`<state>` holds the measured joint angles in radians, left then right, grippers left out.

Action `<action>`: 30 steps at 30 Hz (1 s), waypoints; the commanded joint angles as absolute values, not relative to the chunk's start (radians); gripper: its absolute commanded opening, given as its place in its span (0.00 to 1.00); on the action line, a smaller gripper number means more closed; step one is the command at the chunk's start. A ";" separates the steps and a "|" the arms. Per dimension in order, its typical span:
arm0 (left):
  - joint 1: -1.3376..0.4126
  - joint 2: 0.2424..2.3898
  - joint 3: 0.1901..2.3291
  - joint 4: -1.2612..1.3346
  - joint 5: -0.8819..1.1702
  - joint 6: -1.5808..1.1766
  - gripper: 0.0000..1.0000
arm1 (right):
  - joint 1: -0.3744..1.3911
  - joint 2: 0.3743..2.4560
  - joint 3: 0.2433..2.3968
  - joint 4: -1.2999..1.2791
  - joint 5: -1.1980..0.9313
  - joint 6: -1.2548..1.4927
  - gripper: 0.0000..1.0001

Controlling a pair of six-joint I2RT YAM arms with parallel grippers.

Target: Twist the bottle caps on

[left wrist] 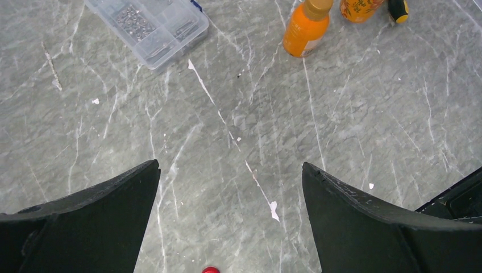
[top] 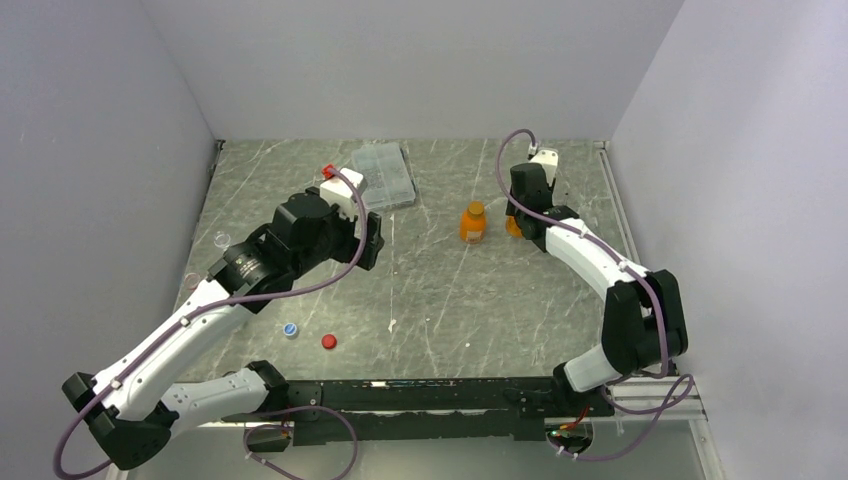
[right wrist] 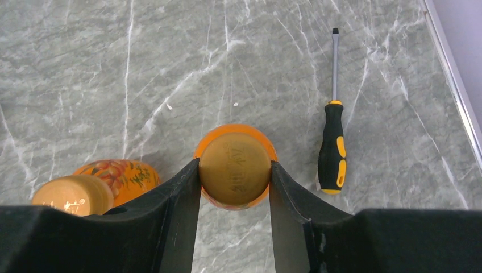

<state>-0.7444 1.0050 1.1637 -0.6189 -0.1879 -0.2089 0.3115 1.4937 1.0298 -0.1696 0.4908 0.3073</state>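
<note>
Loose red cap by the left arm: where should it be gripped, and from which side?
Probably across the rim of the red cap, coming straight down from above. It lies flat and low on the table, so only its short round edge offers opposing faces. The left gripper is open.

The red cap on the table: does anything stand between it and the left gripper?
Nothing visible does. The left gripper hangs open over the table; the red cap lies closer to its near edge. The blue-and-white cap lies to its side, apart.

Lab robot cell: white walls (top: 400, 60), marble tabletop (top: 440, 300)
</note>
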 commanded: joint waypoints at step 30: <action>-0.741 0.979 1.297 -0.728 -0.311 -0.275 0.99 | 0.301 1.469 1.032 -0.160 0.494 0.345 0.83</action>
